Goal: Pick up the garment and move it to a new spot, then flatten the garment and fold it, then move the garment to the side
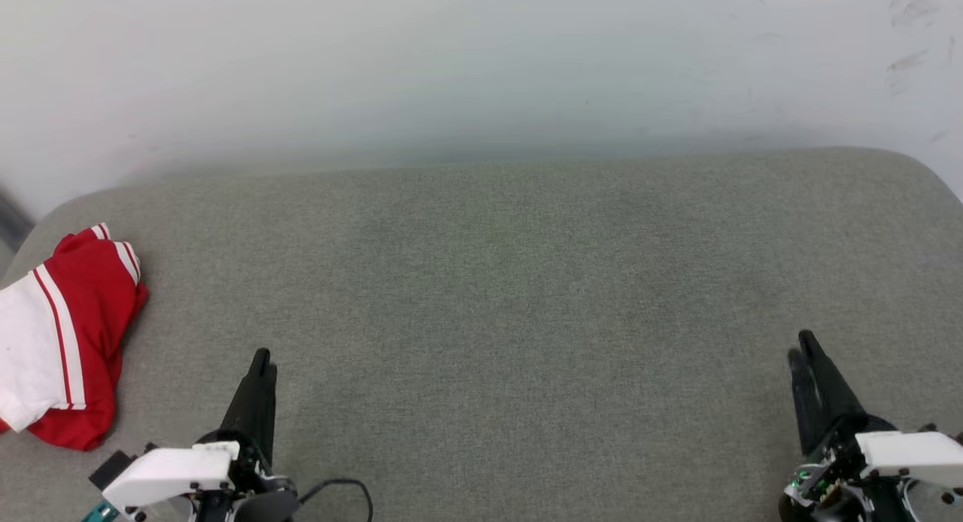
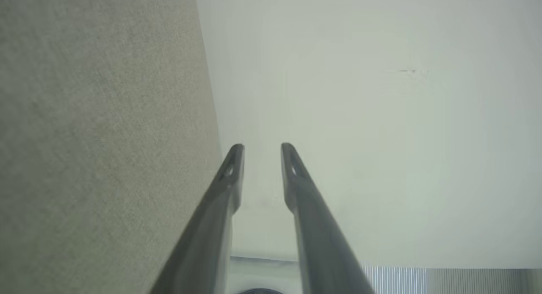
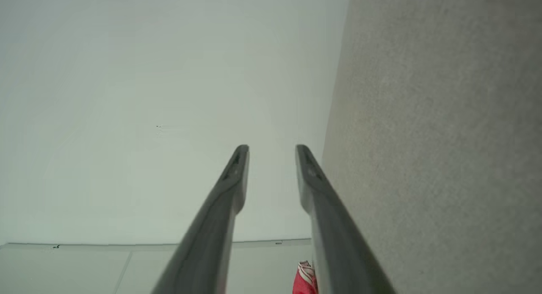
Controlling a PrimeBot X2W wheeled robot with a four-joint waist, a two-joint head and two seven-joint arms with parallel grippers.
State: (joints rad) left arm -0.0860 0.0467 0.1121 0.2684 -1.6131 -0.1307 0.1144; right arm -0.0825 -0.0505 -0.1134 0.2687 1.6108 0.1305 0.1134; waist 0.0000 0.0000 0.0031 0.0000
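The garment (image 1: 64, 334), a red T-shirt with white sleeves and thin red-and-white stripes, lies bunched at the far left edge of the grey cushioned surface (image 1: 511, 296). A sliver of it (image 3: 305, 279) shows at the bottom of the right wrist view. My left gripper (image 1: 261, 360) sits at the lower left, to the right of the garment and apart from it. In its wrist view the left gripper (image 2: 262, 152) is open with nothing between the fingers. My right gripper (image 1: 803, 349) is at the lower right, far from the cloth. The right gripper (image 3: 271, 152) also stands open and empty.
A pale wall (image 1: 481, 63) rises behind the cushioned surface, whose rounded corners drop off at the far left and far right. A black cable (image 1: 346, 488) loops by the left wrist. Another pale upright surface shows beyond the wall's edge in the right wrist view.
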